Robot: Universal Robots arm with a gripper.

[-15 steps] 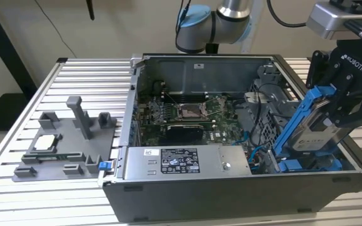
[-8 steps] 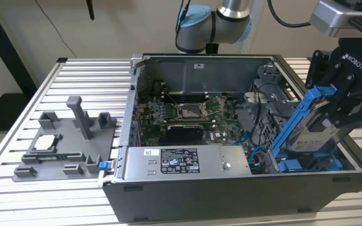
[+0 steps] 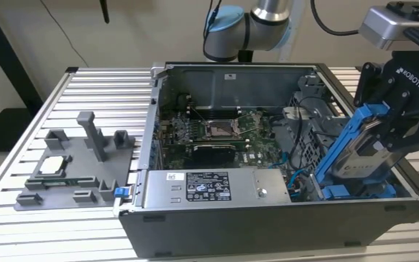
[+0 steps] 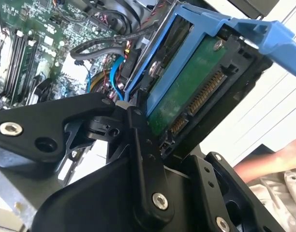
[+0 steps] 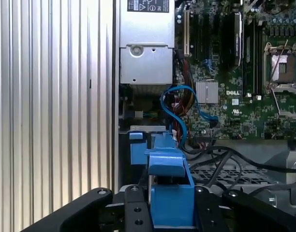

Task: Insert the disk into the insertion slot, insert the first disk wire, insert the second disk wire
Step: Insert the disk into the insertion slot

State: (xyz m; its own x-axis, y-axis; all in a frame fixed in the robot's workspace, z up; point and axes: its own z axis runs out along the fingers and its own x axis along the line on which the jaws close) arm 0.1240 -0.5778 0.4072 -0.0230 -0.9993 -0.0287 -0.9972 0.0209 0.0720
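Black links of the hand [image 5: 170, 212] sit closest to us in both wrist views, clamped on the disk [image 3: 361, 157] through its blue carrier frame [image 3: 340, 139].

- Disk: held off the floor of the computer case [image 3: 268, 232], tilted steeply. Its lower end points down into the case corner beside the end of the power-supply box [image 3: 217, 186]; its upper end rises above the case rim.
- In the second wrist view the disk's green underside and connector edge [image 4: 199, 96] are bare, with nothing plugged in.
- Insertion slot [image 3: 349, 192]: blue rails and tabs at that same case corner, just below the disk's lower end. We judge the disk is at the mouth of the slot and not yet seated.
- Blue cables [image 5: 179, 113]: looped loose inside the case between the slot and the motherboard [image 3: 217, 131]. We can't tell where their free ends lie.
- Farther off, outside the case: a grey parts fixture [image 3: 78, 164] on the slatted counter [image 3: 20, 229].

Progress, as we read it: step one is under way and unfinished. Both disk wires remain to be done.
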